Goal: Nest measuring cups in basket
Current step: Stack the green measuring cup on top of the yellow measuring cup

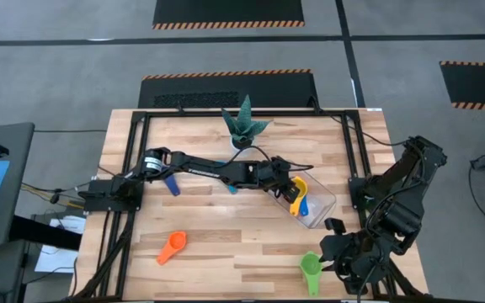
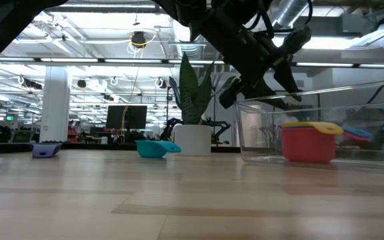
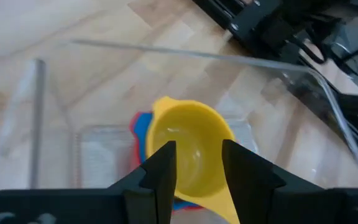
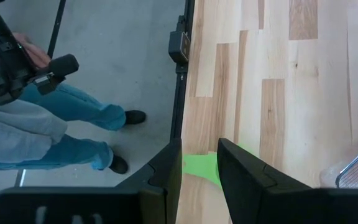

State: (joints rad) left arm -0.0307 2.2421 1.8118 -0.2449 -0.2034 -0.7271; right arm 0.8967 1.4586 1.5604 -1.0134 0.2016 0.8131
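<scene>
High view puts the left gripper over the near-left part of the clear plastic rectangular basket, which lies on the right half of the wooden worktop, slanted to its edges. In the left wrist view its two dark fingers stand apart with a gap between them, closed on nothing, right above the round yellow plastic measuring cup; whether they touch its rim cannot be told. That yellow cup sits nested in a round red plastic cup inside the basket, with a blue cup nested between the two. Outward from there, a light blue plastic cup lies on the worktop just left of the white pot holding a spiky green plant at the far edge's middle, and a dark blue cup lies farther left, beside the left arm. An orange plastic cup rests near the front edge, left of centre. The right gripper waits at the front right corner, its fingers parted and holding nothing, just beside a green plastic cup on the worktop at the front edge. A person's legs in blue trousers show on the floor beyond the worktop's edge.
</scene>
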